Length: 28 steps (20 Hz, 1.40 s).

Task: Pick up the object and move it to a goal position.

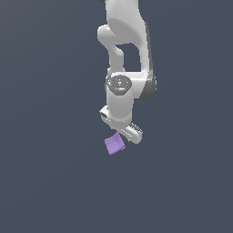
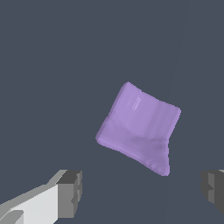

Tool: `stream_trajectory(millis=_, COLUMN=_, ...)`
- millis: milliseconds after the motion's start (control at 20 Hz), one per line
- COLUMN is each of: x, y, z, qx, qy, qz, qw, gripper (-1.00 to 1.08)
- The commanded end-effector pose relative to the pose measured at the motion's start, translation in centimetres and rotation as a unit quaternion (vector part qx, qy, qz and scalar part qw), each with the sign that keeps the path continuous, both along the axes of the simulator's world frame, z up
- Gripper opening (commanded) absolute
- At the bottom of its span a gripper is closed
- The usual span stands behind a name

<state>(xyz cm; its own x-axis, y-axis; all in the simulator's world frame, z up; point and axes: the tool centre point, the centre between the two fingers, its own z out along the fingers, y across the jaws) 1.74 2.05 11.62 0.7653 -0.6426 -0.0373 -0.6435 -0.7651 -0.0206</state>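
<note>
My gripper [image 2: 140,192] is spread wide with nothing between its two dark grey pads [image 2: 72,192]; in the wrist view one pad sits at each side of the picture and the gap between them holds only bare floor. The small light-purple plain-surfaced chunky block [image 2: 139,127] lies beyond that gap, ahead of the fingertips rather than between them, and neither pad touches it. It sits turned at an angle to the line between my fingers, one corner pointing away from me, with a drawn-out, uneven corner on the side nearer the pads.

In the exterior view my white glossy jointed arm [image 1: 120,91] hangs down from the top edge of the picture, and the gripper [image 1: 126,131] at its end sits just above the block [image 1: 114,144], which rests on the flat dark grey-blue floor [image 1: 45,182] slightly toward the exterior view's left of my hand. Around the block I see only that plain floor; the arm itself covers the ground behind it.
</note>
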Motion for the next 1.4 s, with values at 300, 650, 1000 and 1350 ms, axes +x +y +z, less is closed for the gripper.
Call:
stream_trajectory(millis=300, x=0.4, y=-1.3, z=-2.3, qx=-0.01, qy=0.0, qz=-0.126, qw=0.9919, gripper=1.0)
stream_trajectory(millis=650, x=0.7, y=-2.1, z=-3.6, qx=-0.017, qy=-0.001, qz=-0.198, qw=0.9801, gripper=1.0)
stream_trajectory(millis=1000, x=0.8, y=-2.4, z=-4.2, qx=-0.021, qy=-0.003, qz=-0.231, qw=0.9726, gripper=1.0)
stream_trajectory(millis=1350, x=0.8, y=-2.4, z=-4.6, qx=-0.021, qy=-0.003, qz=-0.232, qw=0.9724, gripper=1.0)
